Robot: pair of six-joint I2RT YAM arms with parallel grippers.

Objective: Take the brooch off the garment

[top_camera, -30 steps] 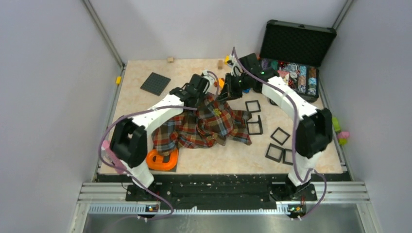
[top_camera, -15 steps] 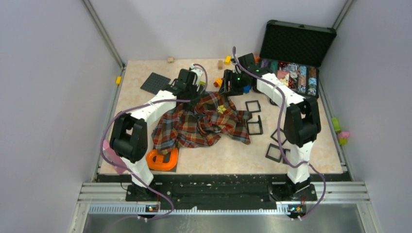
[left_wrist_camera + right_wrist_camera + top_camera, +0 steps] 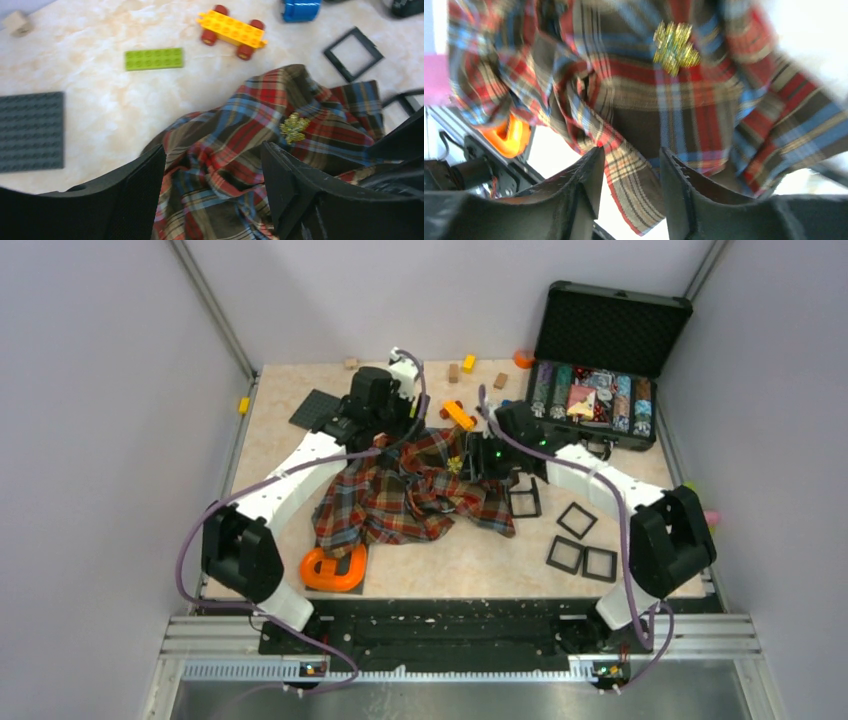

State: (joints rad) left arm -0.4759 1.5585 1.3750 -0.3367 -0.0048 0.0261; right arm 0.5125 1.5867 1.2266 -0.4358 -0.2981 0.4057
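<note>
Two grippers hang over the plaid garment [image 3: 400, 505], which lies crumpled at mid-table. The gold flower brooch [image 3: 294, 127] is pinned on a raised fold near the cloth's far edge. The left gripper [image 3: 212, 167] has its jaws wide apart and holds nothing. The right gripper [image 3: 629, 162] is partly open and also empty, with the brooch just ahead of it. A yellow wheeled brick [image 3: 232, 30] lies beyond the cloth.
</note>
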